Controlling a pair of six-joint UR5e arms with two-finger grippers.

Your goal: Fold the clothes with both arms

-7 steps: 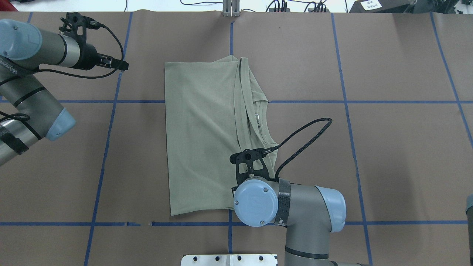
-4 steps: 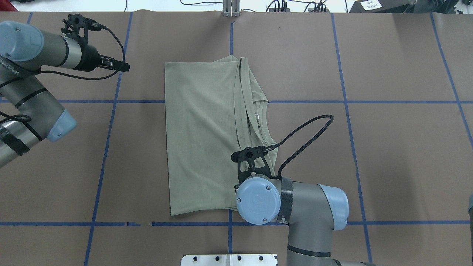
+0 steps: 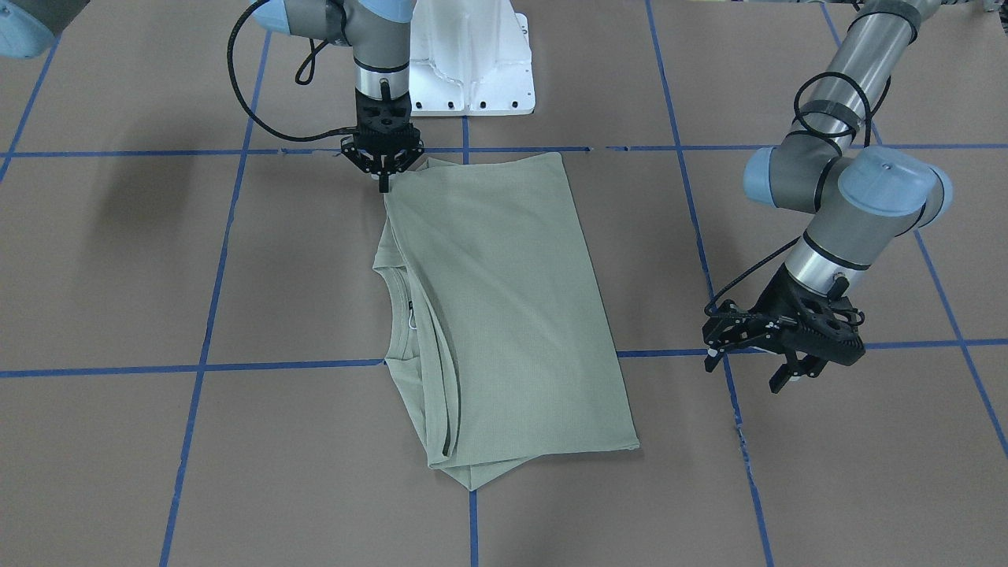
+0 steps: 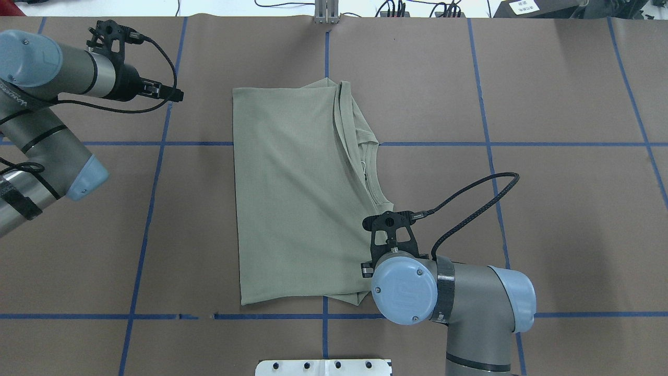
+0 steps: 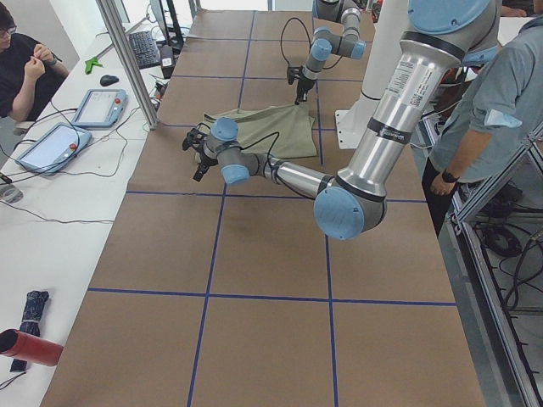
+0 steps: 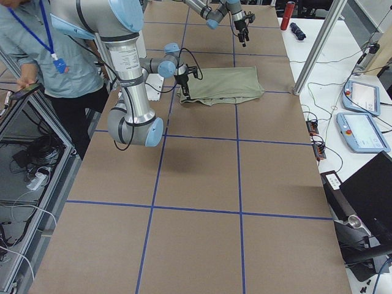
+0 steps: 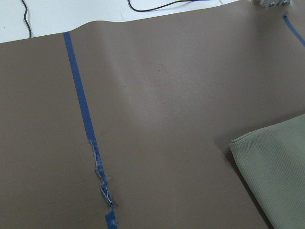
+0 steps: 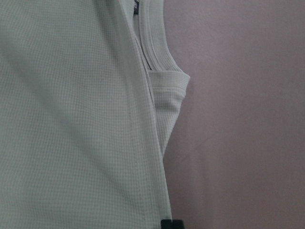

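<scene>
From the front, the right pincer (image 3: 383, 183) pinches a corner of the green shirt (image 3: 504, 299), hidden overhead by its arm (image 4: 459, 297); the left pincer (image 3: 744, 368) hangs wide, well apart.

shirt (image 8: 71, 119) cropped in wrist views, right gripper (image 3: 383, 183) closure unclear

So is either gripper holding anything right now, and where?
Right gripper looks pinched on the shirt at its corner nearest the robot base. Left gripper hangs open off to the side, holding nothing.
</scene>
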